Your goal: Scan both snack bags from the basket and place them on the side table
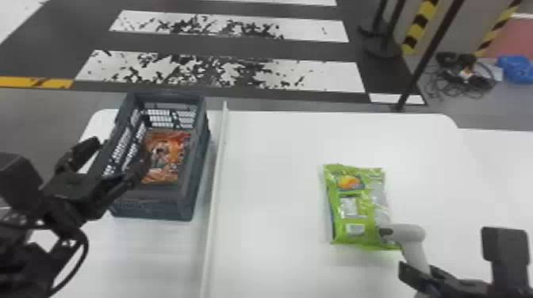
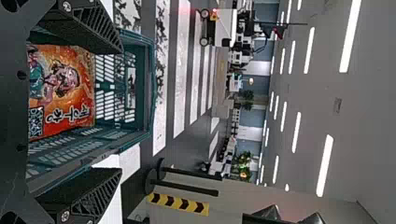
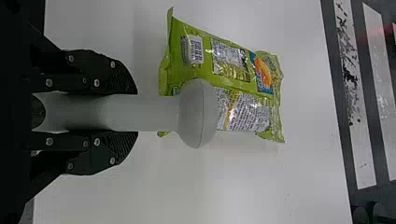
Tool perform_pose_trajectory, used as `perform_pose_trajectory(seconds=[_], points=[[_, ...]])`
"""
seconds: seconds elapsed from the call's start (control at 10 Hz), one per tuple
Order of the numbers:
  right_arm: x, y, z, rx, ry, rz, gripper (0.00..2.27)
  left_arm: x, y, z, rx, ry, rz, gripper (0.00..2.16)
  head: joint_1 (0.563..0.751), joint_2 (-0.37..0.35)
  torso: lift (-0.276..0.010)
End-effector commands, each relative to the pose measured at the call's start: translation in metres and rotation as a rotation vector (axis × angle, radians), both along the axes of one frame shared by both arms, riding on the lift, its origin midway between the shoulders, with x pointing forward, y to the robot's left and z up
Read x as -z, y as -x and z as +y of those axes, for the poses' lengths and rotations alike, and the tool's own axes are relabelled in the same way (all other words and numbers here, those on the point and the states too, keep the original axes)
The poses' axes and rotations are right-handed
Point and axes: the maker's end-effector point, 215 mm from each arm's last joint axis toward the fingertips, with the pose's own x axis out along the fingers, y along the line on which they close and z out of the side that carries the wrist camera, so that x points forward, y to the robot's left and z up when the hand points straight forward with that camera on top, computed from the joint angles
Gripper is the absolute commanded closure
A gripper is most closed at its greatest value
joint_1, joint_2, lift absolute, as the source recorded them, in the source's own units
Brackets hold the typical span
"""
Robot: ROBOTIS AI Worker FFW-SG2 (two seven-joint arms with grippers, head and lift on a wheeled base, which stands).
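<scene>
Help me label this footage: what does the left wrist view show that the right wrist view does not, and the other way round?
Left wrist view: the orange snack bag lying in the basket, the open left end effector, and ceiling lights.

Right wrist view: the green snack bag on the white table, and the right end effector shut on the light grey scanner.

Both: a pair of black fingers and white-striped floor.
</scene>
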Motion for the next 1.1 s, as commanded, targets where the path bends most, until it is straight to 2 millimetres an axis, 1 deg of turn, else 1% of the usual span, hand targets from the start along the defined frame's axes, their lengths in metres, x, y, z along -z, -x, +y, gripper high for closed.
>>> perform_pose_trajectory(seconds=[0.0, 0.2, 0.3, 0.4, 0.5, 0.7, 0.8, 1.0], points=[[0.001, 0.000, 0.004, -0.006, -0.007, 0.001, 2.26, 0.001, 0.000, 0.000, -0.002, 0.002, 0.000, 0.10, 0.695, -0.036, -0.075], [0.000, -0.002, 0.005, -0.008, -0.008, -0.004, 2.26, -0.001, 0.000, 0.000, -0.001, 0.002, -0.003, 0.10, 0.695, -0.028, -0.075], [-0.004, -0.004, 0.002, -0.005, -0.001, -0.014, 2.26, 0.000, 0.001, 0.001, -0.003, 0.001, -0.001, 0.10, 0.695, -0.028, -0.075], [-0.011, -0.013, -0.003, 0.003, 0.010, -0.036, 2.26, -0.001, 0.001, 0.001, -0.002, 0.002, -0.001, 0.10, 0.695, -0.028, -0.075], [-0.018, -0.026, -0.016, 0.029, 0.033, -0.063, 2.26, -0.001, 0.001, 0.000, -0.002, 0.002, -0.001, 0.10, 0.695, -0.032, -0.075], [-0.020, -0.055, -0.039, 0.072, 0.076, -0.106, 2.26, -0.001, 0.002, 0.000, -0.002, 0.002, -0.002, 0.10, 0.695, -0.057, -0.075], [-0.016, -0.065, -0.049, 0.081, 0.120, -0.119, 2.26, -0.001, 0.002, 0.001, -0.003, 0.003, -0.002, 0.10, 0.695, -0.077, -0.075], [-0.005, -0.093, -0.067, 0.057, 0.222, -0.165, 2.26, -0.001, 0.002, 0.001, -0.003, 0.004, 0.000, 0.10, 0.695, -0.108, -0.075]])
